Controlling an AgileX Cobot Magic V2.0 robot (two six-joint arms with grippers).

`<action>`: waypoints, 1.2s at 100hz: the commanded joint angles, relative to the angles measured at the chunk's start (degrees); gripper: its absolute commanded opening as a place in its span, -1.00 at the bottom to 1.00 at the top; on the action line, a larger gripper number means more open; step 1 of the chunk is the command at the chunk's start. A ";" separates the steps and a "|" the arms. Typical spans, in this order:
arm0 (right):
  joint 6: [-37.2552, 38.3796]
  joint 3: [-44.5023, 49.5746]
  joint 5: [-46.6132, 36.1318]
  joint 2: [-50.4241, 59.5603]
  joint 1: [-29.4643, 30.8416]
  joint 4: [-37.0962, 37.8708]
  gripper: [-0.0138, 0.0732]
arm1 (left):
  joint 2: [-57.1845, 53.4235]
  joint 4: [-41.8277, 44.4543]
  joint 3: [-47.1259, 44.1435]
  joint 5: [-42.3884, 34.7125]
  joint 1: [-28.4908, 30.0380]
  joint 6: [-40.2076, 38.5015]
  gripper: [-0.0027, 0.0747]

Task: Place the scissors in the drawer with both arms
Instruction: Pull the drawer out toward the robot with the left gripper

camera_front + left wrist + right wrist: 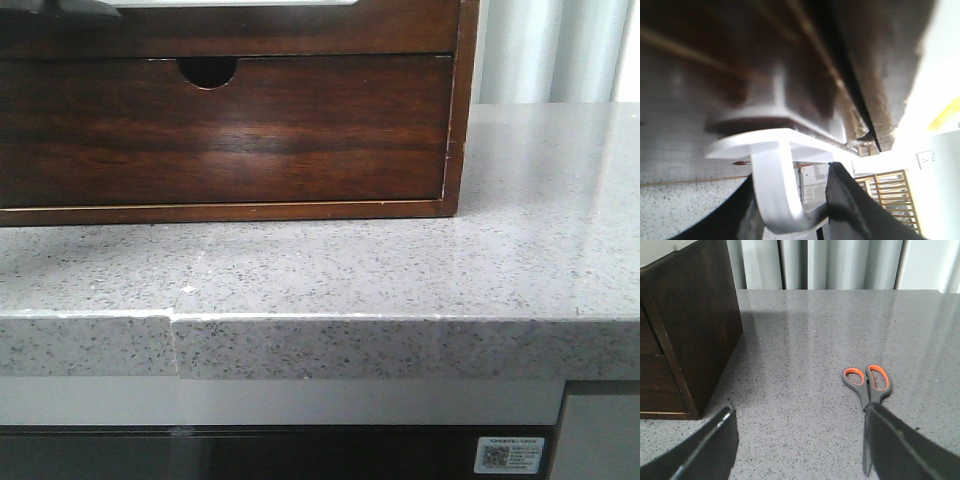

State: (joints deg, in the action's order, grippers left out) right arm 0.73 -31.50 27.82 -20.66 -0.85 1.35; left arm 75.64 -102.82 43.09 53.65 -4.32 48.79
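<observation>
Left arm at the drawer front, right arm poised over the scissors.
The speckled stone countertop carries the dark wooden cabinet. The drawer is its upper one, above the lower drawer with the half-round notch, and does not look pulled out. The scissors lie flat on the counter, well clear of the cabinet's side. The drawer probably has to come out squarely before the scissors travel. Only the right wrist view shows the scissors, with the right gripper spread wide over the blade end. The left wrist view shows the left gripper, close against blurred dark wood with a white hooked piece between its fingers; whether it is clamped cannot be told.
</observation>
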 commanded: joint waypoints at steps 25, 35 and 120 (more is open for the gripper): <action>-0.26 -2.18 -4.19 -0.96 0.38 0.63 0.43 | -1.21 -3.01 1.75 4.16 0.11 1.24 -0.68; -0.26 -2.18 -4.19 -0.96 0.38 0.63 0.43 | -1.21 -0.80 1.75 5.21 0.11 1.24 -0.69; -0.26 -2.18 -2.45 -0.96 0.38 0.63 0.43 | -35.36 1.66 -24.31 3.62 0.11 3.06 -0.69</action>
State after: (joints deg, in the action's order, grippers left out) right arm 0.73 -31.50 29.50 -20.66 -0.85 1.35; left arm 43.45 -103.57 17.98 55.26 -4.19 47.19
